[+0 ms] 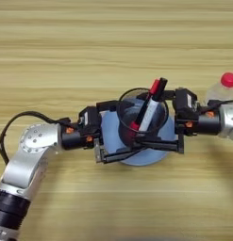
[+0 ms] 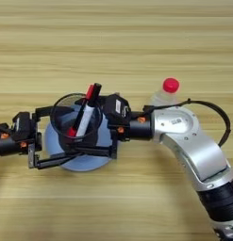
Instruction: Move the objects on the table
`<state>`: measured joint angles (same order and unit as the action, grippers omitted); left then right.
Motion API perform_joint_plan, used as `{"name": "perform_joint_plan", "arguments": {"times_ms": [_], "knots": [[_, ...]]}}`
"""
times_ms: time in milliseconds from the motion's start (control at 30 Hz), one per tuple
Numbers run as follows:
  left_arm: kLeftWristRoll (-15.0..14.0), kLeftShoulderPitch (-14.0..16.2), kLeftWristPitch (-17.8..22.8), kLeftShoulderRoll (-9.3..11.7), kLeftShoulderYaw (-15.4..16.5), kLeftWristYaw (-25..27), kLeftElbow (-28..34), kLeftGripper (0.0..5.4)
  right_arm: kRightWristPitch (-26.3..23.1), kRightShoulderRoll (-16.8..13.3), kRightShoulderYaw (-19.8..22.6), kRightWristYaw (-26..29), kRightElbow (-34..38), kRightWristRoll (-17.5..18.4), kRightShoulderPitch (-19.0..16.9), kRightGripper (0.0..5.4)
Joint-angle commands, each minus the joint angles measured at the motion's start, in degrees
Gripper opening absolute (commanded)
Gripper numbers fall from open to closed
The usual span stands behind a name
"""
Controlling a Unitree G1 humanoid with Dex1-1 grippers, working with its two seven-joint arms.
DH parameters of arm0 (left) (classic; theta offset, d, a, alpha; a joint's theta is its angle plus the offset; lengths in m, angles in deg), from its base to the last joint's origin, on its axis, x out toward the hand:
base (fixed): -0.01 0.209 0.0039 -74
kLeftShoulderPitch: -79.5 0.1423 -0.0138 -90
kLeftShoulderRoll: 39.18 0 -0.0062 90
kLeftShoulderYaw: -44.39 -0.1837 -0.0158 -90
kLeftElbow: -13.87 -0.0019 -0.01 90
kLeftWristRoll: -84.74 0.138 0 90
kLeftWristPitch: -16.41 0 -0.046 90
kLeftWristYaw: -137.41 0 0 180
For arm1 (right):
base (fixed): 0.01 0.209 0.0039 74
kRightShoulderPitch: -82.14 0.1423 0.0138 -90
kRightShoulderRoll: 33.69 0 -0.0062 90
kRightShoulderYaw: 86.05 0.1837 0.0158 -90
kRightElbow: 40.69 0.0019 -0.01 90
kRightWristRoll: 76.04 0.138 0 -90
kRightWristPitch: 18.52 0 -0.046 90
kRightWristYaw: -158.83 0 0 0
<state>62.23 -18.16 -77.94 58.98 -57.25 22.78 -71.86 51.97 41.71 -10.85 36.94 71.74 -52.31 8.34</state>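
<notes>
Translucent dark plastic forms the round cup [image 1: 142, 116], which the right gripper holds above the light-blue plate [image 1: 161, 155] near the middle of the wooden desk [image 1: 113, 42], with two markers, one red and one white with a black cap [image 1: 148, 104], leaning inside it, cap end up. Both arms have closed in on it. The right gripper [image 2: 87, 129] reaches in from the right with its two black fingers spread around the cup, one at the far wall, the other running along the near base; they hold the cup up off the plate. The left gripper [image 1: 119, 132] faces it from the left, also open, its near finger lying low over the plate and crossing close to the right gripper's near finger. The clear bottle with the red cap [image 2: 166, 92] stands apart on the right, just behind the right forearm.

The step in hand looks like passing the cup from the right gripper to the left. To do it well, the left gripper should close before the right one opens: squeeze gently on opposite walls, low enough that the cup cannot tip, and keep it upright so the markers stay in. The right gripper should then back off with care, since the near fingers look likely to collide, and a dragging finger could tip the cup.
</notes>
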Motion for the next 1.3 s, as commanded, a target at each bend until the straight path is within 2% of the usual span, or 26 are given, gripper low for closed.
{"name": "perform_joint_plan", "arguments": {"times_ms": [33,167,867,1033,1300], "knots": [[2.29,-0.74,-0.97,0.71,-1.05,0.14,0.16,5.40,-0.38,0.11,-0.30,0.11,1.07,0.46,0.24,4.79],[3.61,-0.66,-1.63,1.11,-1.87,0.77,-0.41,5.40,-0.49,0.05,-0.48,0.02,1.32,0.54,0.40,4.79],[4.67,-1.60,-2.36,1.46,-3.00,0.70,-1.34,5.40,-0.36,0.04,-1.79,0.06,1.58,0.03,0.69,4.79],[4.80,-1.69,-2.57,1.37,-2.92,0.48,-1.47,4.90,-0.45,0.05,-2.04,0.02,1.60,0.04,0.71,4.79],[4.76,-1.71,-2.85,1.18,-2.85,0.13,-1.55,4.79,-0.47,0.01,-2.26,0.07,1.46,0.00,0.63,4.79]]}}
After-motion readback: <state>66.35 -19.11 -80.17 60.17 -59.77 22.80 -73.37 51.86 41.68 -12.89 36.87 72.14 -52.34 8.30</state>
